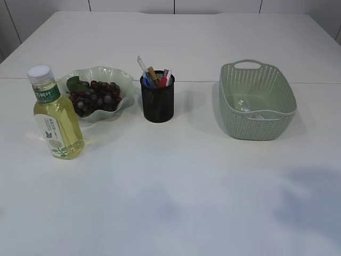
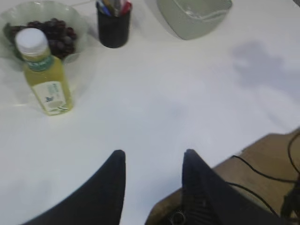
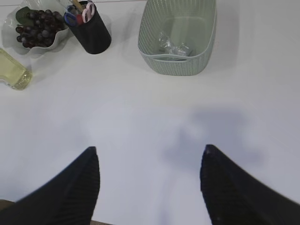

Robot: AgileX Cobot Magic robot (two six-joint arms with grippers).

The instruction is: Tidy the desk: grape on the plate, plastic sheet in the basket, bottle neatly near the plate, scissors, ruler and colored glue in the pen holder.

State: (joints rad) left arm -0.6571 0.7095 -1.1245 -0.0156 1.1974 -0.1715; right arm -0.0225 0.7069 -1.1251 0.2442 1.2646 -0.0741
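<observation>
Exterior view: bottle (image 1: 55, 114) upright at left of frame on the white worktop (image 1: 176, 192), just in front-left of the plate (image 1: 96, 74). Grapes (image 1: 96, 97) lie on the plate. Pen holder (image 1: 157, 100) at centre, right of the plate, holding scissors (image 3: 87, 10), ruler (image 1: 142, 65) and glue (image 1: 165, 79). Basket (image 1: 257, 101) at right; crumpled plastic sheet (image 3: 172, 44) lies inside. Left hand (image 2: 152, 161) spread, empty, above bare worktop at lower frame. Right hand (image 3: 150, 157) spread wide, empty, above bare worktop.
</observation>
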